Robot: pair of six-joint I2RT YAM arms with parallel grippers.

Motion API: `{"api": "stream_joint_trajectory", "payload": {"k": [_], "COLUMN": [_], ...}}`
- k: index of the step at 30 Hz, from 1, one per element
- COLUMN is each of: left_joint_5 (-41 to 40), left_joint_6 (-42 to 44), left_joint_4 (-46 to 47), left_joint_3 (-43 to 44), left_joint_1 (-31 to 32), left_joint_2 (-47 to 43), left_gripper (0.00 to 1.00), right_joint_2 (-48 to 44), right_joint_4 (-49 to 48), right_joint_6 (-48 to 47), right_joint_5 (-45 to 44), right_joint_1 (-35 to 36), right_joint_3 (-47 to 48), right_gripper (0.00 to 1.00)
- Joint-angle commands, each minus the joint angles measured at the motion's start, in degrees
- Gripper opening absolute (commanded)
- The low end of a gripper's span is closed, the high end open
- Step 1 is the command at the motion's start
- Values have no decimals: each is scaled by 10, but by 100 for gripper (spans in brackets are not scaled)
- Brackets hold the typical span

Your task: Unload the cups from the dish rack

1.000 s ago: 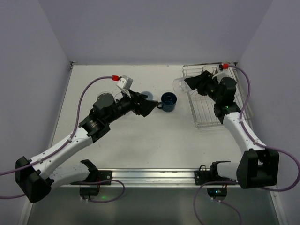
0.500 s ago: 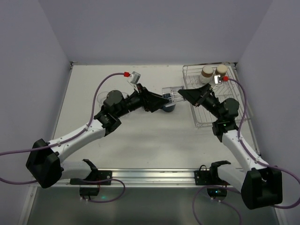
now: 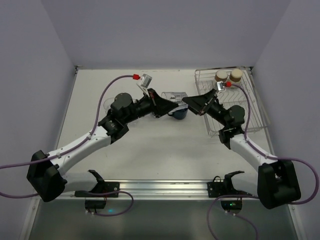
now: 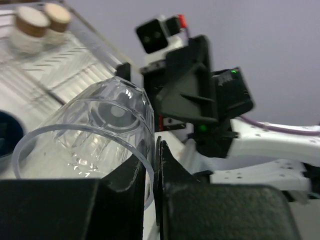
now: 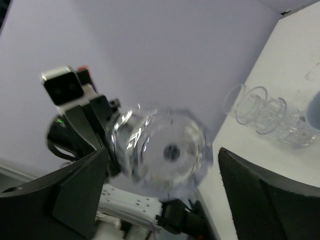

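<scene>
Hanging above the table, a clear tumbler has come out of the dish rack; the left tool now pinches its rim, while the right tool flanks its base, grip unclear. Handover looks underway; two cream cups remain racked.

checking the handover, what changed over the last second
The right gripper carried the clear tumbler left, away from the dish rack, and the left gripper swung right to meet it over the blue mug; it now pinches the rim. The two cream cups stayed in the rack.
</scene>
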State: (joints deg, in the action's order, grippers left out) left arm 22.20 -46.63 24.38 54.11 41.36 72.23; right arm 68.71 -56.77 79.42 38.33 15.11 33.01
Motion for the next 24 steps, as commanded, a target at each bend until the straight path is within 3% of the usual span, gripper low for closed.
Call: {"api": "stream_joint_trajectory", "payload": {"k": [1, 2, 5, 12, 16, 24], "left_joint_5": [-164, -194, -286, -352, -371, -350], "left_joint_6": [164, 182, 242, 301, 320, 352], "left_joint_4": [-167, -255, -391, -586, -651, -716], "left_joint_3": [86, 103, 146, 226, 267, 355], "left_joint_1": [-1, -1, -8, -66, -84, -85], "left_joint_2": [-40, -44, -57, -10, 46, 150], "left_gripper": [0, 0, 0, 0, 0, 0], "right_joint_2": [-38, -53, -112, -197, -205, -186], "right_joint_4": [65, 99, 236, 446, 496, 497], "right_joint_6": [-84, -105, -186, -317, -363, -383], "right_joint_5": [18, 1, -31, -109, -124, -113], "right_joint_1": [19, 19, 19, 19, 19, 18], "right_joint_3": [-15, -13, -5, 26, 41, 41], "right_gripper": [99, 99, 99, 99, 99, 99]}}
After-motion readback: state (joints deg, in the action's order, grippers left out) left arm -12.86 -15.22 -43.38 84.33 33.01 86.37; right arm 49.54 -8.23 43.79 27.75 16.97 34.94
